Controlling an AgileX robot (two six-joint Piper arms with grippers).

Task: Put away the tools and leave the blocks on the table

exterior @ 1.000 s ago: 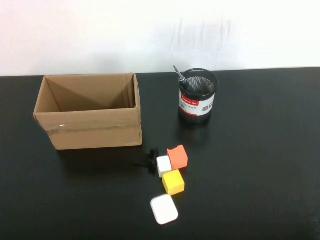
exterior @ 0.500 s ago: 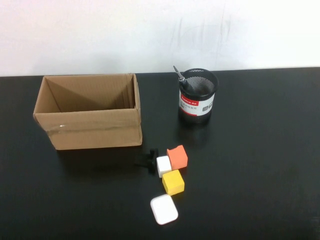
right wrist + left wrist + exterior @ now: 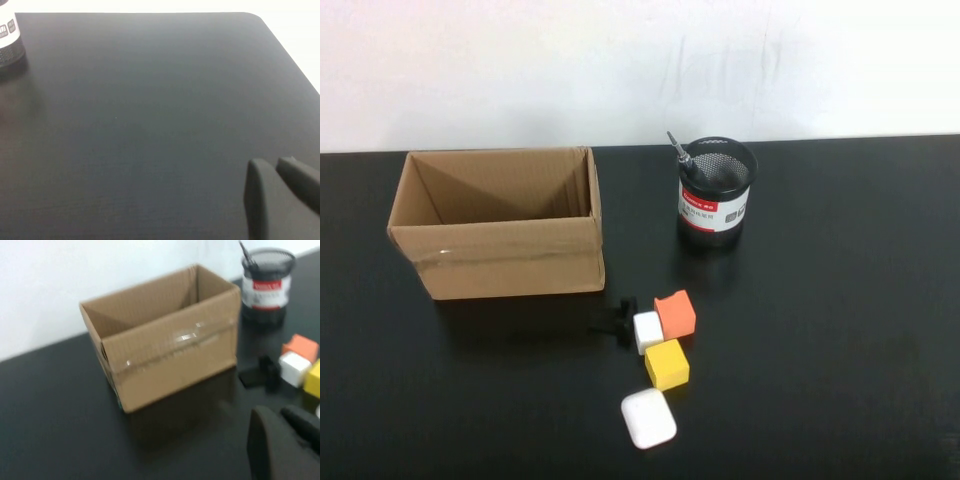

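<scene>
nothing on the table moved; three blocks (image 3: 665,335), left gripper moving down, right gripper parked.

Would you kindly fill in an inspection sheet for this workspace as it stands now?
Surface: matte black table, no spills.
Job's things: slim metal-tipped tool stands in black mesh cup; orange cube, white cube, yellow cube clustered on the table.
Clutter: white rounded-square case; small black knob piece; open cardboard box.
Grippers: left tool beside the box; right tool over bare table.
Cables: nothing seen.
Surroundings: white wall.
</scene>
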